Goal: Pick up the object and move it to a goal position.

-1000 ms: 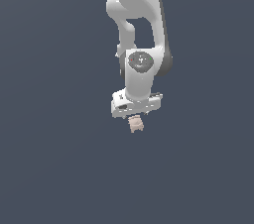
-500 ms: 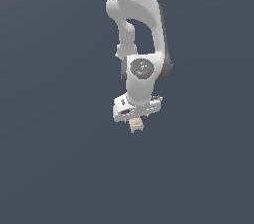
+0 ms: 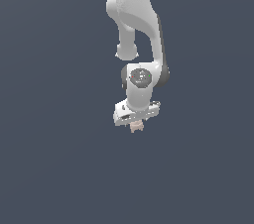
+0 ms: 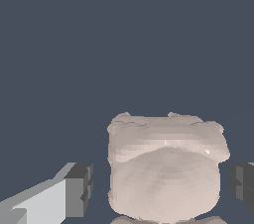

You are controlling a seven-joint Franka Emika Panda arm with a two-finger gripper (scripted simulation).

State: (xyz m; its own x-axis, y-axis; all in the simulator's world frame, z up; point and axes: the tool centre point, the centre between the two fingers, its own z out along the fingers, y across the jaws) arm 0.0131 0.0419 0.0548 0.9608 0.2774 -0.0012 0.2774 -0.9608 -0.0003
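The object [image 3: 136,127] is a small pale beige-pink blocky lump on the dark grey floor, directly under my white gripper [image 3: 136,120]. In the wrist view the object [image 4: 166,168] fills the space between my two dark fingertips. One fingertip [image 4: 79,189] stands a small gap away from its side. The other fingertip [image 4: 242,181] is close to its opposite side. The gripper [image 4: 159,186] is open around the object and straddles it. The lump's lower part is cut off by the wrist view's edge.
The Panda arm [image 3: 136,29] reaches down from the top of the exterior view. The plain dark grey floor [image 3: 59,168] surrounds the object on all sides. No other objects or a goal marker show.
The arm has lowered, bringing the gripper down over the object. The object has stayed in the same spot.
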